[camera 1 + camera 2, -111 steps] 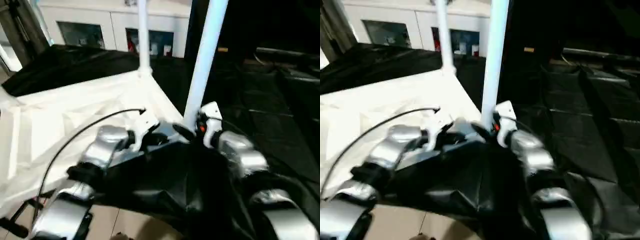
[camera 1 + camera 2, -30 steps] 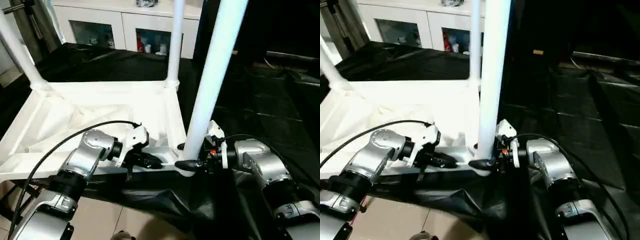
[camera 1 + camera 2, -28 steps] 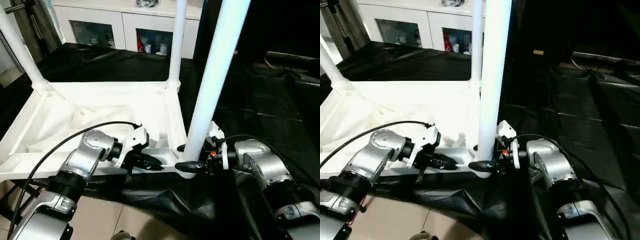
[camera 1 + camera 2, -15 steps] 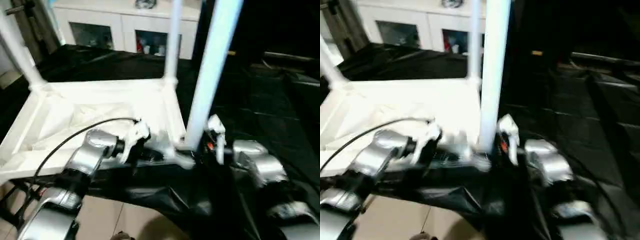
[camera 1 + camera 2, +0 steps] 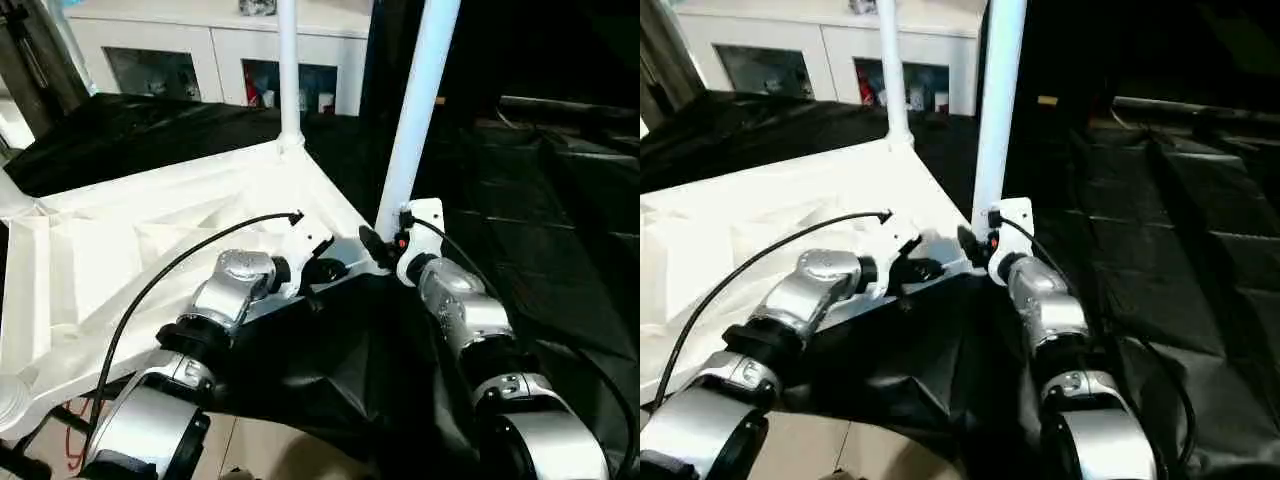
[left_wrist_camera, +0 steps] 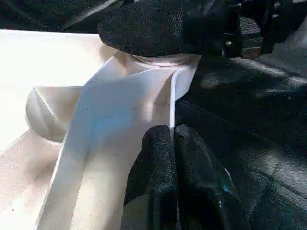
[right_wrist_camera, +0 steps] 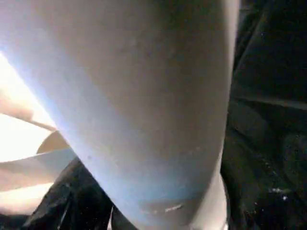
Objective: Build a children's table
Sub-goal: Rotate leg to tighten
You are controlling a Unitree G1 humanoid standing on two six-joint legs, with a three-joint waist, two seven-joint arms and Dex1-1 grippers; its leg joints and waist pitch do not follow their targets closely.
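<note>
I'm pinching the tabletop [image 5: 150, 250] rim with my clenched left gripper [image 6: 173, 143], right gripper [image 5: 375, 250] straddling the near-right leg [image 5: 415, 110] base, its long axis standing upright just beyond my fingers.

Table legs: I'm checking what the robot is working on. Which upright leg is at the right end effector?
The thick near leg, rising from the corner at the right end effector. The thinner leg stands at the far corner.
</note>
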